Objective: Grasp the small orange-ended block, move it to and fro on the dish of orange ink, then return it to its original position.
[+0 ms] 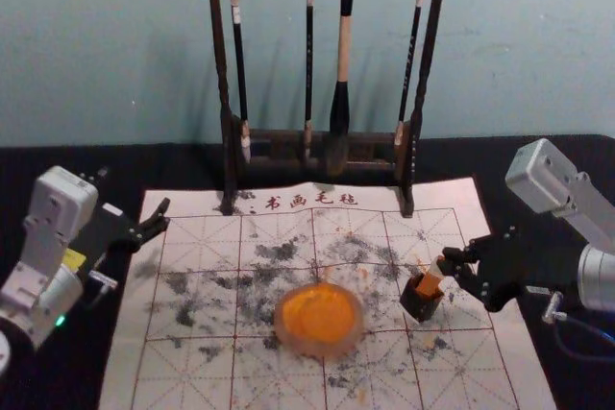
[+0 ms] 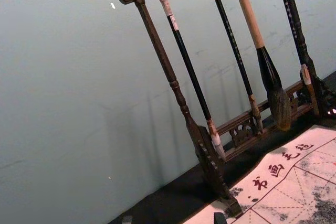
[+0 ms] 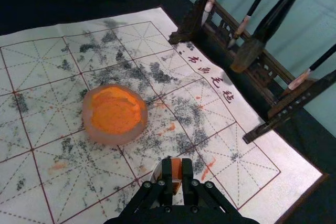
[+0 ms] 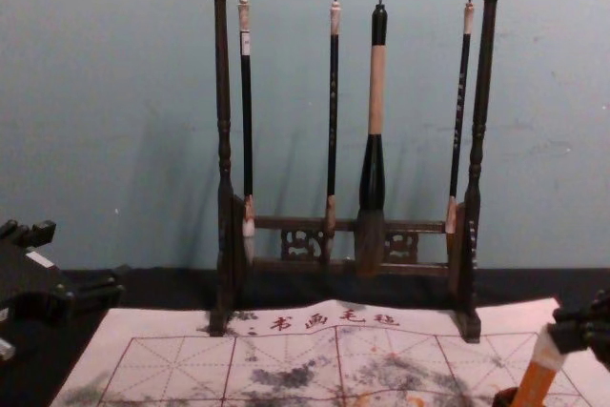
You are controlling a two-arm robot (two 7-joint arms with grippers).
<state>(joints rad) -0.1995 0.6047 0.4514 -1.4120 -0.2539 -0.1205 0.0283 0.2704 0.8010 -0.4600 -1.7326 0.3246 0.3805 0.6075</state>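
Since the right gripper [image 1: 445, 264] has the orange-ended block [image 1: 430, 279] pinched by its pale upper end, fingers closed down to the block's thickness, I'd say the step in hand is all about the little dark cup [image 1: 420, 301]. The block is tilted, its orange end right at the mouth; can't tell how deep it goes, or whether it's on its way out or being put back. Either way, go slow and follow the block's own lean so it doesn't scrape the rim or tip the cup, imo. If it's coming out, lift well clear before swinging over to the dish [image 1: 285, 327], then keep the strokes light and short of the wall. That dish sits on the gridded felt mat [image 1: 197, 362] with orange ink [image 1: 322, 314] spread over its middle. Left gripper [image 1: 163, 217] is idle off at the mat's left edge, fingers wide apart, nothing in them.
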